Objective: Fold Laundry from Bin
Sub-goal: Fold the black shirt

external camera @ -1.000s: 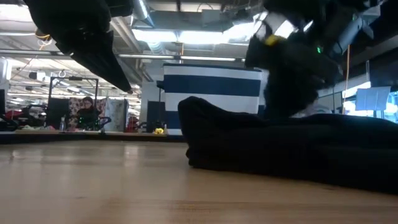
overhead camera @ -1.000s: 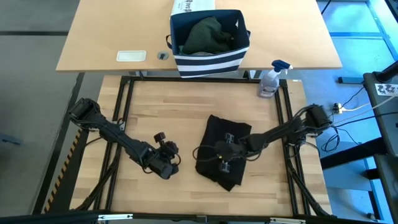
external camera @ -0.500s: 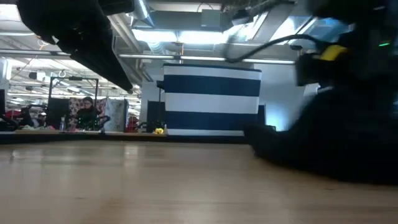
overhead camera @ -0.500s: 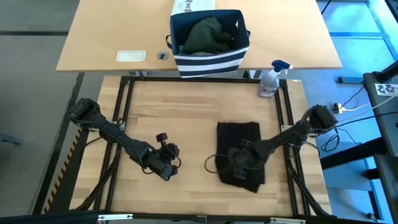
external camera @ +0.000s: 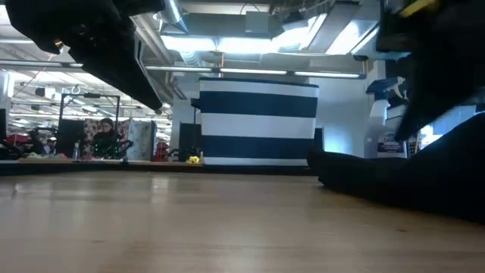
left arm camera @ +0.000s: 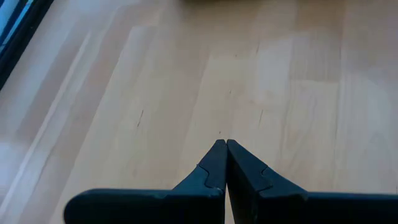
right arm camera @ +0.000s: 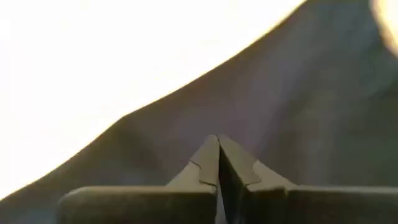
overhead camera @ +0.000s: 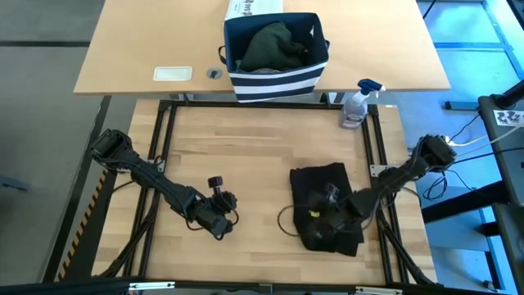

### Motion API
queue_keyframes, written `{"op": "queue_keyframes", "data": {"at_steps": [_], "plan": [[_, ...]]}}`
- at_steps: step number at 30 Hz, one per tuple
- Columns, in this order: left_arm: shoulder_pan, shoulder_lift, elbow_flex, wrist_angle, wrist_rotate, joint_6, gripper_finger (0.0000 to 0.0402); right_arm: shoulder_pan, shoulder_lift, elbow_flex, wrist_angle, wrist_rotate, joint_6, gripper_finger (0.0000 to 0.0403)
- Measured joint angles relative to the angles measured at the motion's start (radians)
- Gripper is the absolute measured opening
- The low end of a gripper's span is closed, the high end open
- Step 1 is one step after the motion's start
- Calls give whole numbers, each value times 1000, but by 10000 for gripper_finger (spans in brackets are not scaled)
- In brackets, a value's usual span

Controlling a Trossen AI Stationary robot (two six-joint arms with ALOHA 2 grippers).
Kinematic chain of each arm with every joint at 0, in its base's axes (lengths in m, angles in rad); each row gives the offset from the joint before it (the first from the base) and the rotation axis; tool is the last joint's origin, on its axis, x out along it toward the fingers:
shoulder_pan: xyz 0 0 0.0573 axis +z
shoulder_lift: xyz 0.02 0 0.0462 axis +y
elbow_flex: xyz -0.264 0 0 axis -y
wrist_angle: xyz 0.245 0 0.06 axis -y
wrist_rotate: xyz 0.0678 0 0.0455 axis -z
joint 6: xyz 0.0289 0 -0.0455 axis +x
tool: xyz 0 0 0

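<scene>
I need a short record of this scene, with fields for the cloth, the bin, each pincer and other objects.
black cloth: folded, on the table's right side
bin: striped, on the far desk, dark green cloth inside
right pincer: shut, above the black cloth
left pincer: shut, empty, over bare table on the left
other: spray bottle at the table's far right edge; white box behind the bin

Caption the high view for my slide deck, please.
Right gripper, shut, is above black garment; striped bin behind.
</scene>
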Motion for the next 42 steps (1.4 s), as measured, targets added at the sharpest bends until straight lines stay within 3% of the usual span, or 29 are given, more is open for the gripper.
{"op": "queue_keyframes", "data": {"at_steps": [6,10,15,22,27,33,42], "plan": [[0,-3,0,2,4,43,0,-221,7,-26,18,-5,-124,1],[0,-11,0,5,4,54,0,-340,6,-77,141,-91,-241,1],[-1,-12,0,6,13,70,0,-410,3,-193,181,-184,-243,1],[-2,-12,0,6,17,87,0,-346,-83,-344,232,-167,-109,1],[-2,-12,0,16,15,95,0,-296,-196,-397,147,-169,-26,1],[-2,-12,0,18,14,94,0,-220,-325,-404,-31,-170,106,1],[-2,-12,0,35,14,96,0,-76,-402,-238,154,-48,49,0]]}}
